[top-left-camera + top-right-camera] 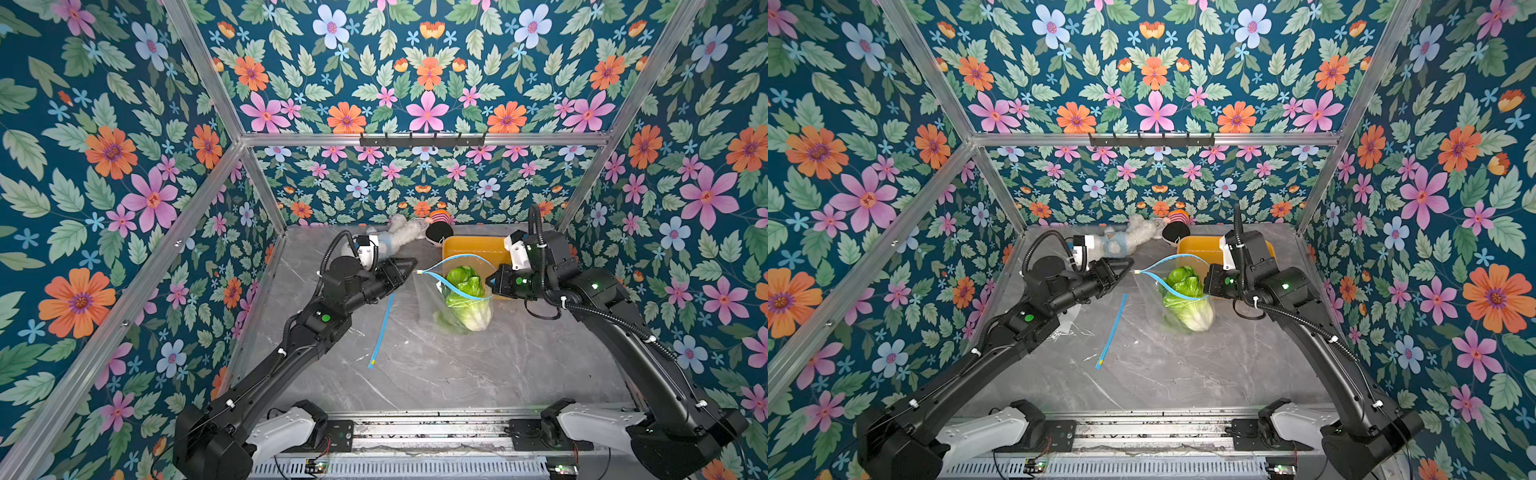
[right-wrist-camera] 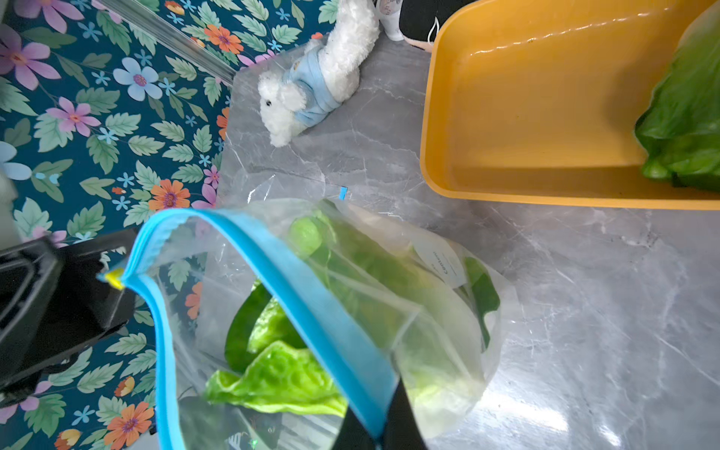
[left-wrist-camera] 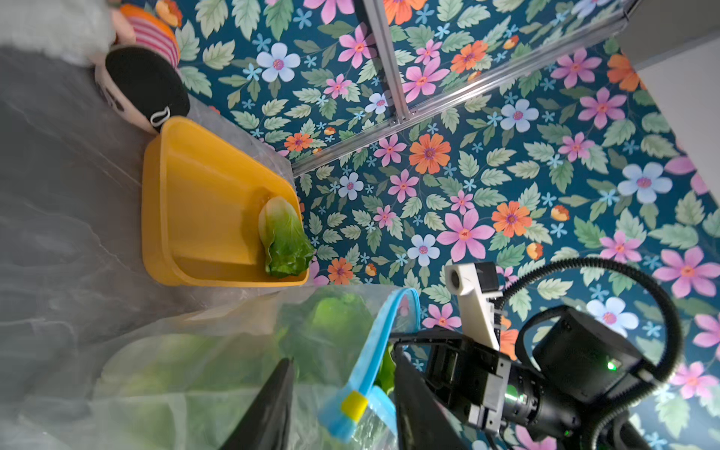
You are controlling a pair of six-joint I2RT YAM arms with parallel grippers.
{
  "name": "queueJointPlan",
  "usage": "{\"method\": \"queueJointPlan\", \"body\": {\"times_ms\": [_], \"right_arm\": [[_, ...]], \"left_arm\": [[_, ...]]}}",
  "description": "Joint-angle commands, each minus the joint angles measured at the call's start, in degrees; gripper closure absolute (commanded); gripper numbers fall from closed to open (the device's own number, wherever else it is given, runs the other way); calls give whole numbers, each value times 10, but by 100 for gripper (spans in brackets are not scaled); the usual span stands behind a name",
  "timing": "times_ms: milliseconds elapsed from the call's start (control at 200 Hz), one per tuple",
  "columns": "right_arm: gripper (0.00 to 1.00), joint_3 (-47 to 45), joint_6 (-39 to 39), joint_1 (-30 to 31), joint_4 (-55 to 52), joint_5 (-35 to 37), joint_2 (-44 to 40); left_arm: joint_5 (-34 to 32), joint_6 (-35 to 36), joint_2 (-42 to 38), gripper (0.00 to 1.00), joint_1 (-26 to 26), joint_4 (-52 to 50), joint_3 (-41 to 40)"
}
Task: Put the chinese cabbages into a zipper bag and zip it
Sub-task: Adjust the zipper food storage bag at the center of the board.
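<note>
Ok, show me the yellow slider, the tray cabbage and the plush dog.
yellow slider (image 3: 353,405): left wrist view, middle.
tray cabbage (image 3: 288,253): left wrist view, leaves.
plush dog (image 2: 311,97): right wrist view, blue shirt.

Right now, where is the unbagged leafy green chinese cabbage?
The cabbage lies in the yellow plastic tray, back right of the table, in both wrist views.

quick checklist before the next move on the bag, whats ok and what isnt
1. Right gripper clamped on the bag rim: ok.
2. Bag mouth open: ok, the blue rim bows wide.
3. Left gripper gripping the slider end: not ok, its jaws stand open around it.
4. Tray emptied: not ok, a cabbage lies in it.
5. Count inside the bag: cannot tell, the leaves overlap.
6. Zip closed: not ok.
</note>
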Motion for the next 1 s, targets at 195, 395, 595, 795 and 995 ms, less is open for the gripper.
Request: {"method": "queueJointPlan", "body": {"times_ms": [195, 395, 595, 795, 995], "right_arm": [[100, 24, 27, -34, 0, -9, 10], [100, 29, 62, -43, -4, -10, 10], [100, 24, 87, -42, -4, 6, 11], [100, 18, 95, -43, 9, 11, 17], [100, 6, 101, -43, 19, 28, 8]], "left_arm": [[-38, 447, -52, 36, 5, -33, -36], [91, 571, -97, 32, -12, 109, -151], [18, 643, -99, 35, -130, 104, -171], [6, 648, -66, 34, -179, 156, -181], [4, 655, -14, 35, -221, 195, -166]]}}
